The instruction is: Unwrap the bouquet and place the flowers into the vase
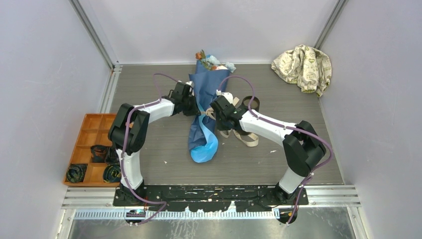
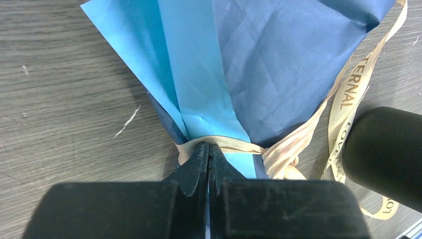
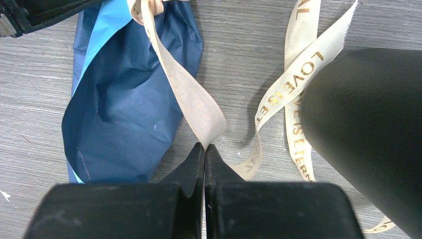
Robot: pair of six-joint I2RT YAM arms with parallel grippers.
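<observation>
The bouquet [image 1: 201,84] lies lengthwise mid-table, a dark blue paper cone [image 2: 278,64] [image 3: 124,109] with a light blue lining. The flowers [image 1: 213,61] poke out of its far end. A beige ribbon [image 2: 343,104] is tied round its waist. My left gripper [image 1: 195,107] [image 2: 209,145] is shut, its tips pinching the ribbon band there. My right gripper [image 1: 215,113] [image 3: 204,145] is shut on a loose strand of ribbon [image 3: 194,104] that runs up to the knot. The matte black vase [image 3: 368,124] looms close on the right of the right wrist view.
Loose ribbon ends [image 1: 247,138] trail under the right arm. A beige patterned cloth [image 1: 303,67] lies at the back right. An orange tray [image 1: 89,130] holding dark rolls sits at the left edge. A black rounded body [image 2: 383,154] crowds the left wrist view's right side.
</observation>
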